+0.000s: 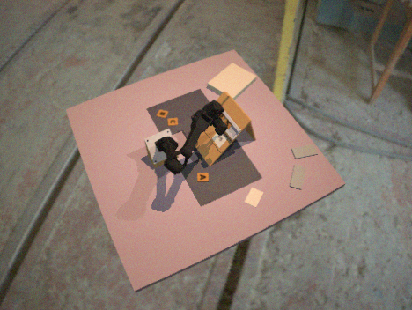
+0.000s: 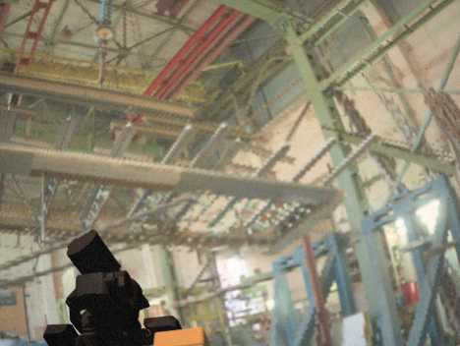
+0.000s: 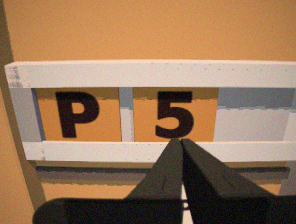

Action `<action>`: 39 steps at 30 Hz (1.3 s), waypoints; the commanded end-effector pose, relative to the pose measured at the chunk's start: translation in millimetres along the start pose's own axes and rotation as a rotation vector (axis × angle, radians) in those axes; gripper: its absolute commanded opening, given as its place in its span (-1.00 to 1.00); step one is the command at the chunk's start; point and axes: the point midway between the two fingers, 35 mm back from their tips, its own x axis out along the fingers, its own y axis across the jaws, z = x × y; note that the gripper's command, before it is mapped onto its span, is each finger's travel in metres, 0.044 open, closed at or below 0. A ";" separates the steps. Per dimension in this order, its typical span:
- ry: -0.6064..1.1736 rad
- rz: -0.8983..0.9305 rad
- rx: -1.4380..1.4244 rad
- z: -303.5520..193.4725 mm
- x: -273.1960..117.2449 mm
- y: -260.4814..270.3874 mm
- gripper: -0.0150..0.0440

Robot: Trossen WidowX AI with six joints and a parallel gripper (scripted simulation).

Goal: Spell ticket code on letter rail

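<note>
Tiles "P" [image 3: 79, 115] and "5" [image 3: 175, 107] sit in the white rail [image 1: 235, 127] [image 3: 150, 74] on the orange board [image 1: 239, 112] [image 3: 150, 30]; P at the left end, 5 to its right, narrow gap between, both upright and readable. Rail channel shows bare to the right of 5. Claw [image 1: 221, 129] [image 3: 179, 146] is closed, fingertips together, nothing gripped, tips at the lower edge of 5 in the wrist view; contact can't be told. Ticket [image 3: 187, 216] below the rail, mostly hidden by the fingers, code unreadable there. Black arm [image 1: 194, 136] [image 2: 103, 300] reaches over to the board from a pale base plate [image 1: 151, 143]. Loose orange tiles flat on the dark mat [image 1: 229, 185]: C [image 1: 172, 121] and another [image 1: 162, 114], letter too blurred, near each other; A [image 1: 202, 177] on the other side of the arm. Pink table [image 1: 110, 198] carries it all, plus a pale block [image 1: 231, 79] near the board, a cream square [image 1: 253, 196] just beside the mat, and two greenish slabs [image 1: 305, 151] near one edge.
</note>
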 end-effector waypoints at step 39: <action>0.692 -0.003 0.013 21.6 19.7 -35.4 -0.49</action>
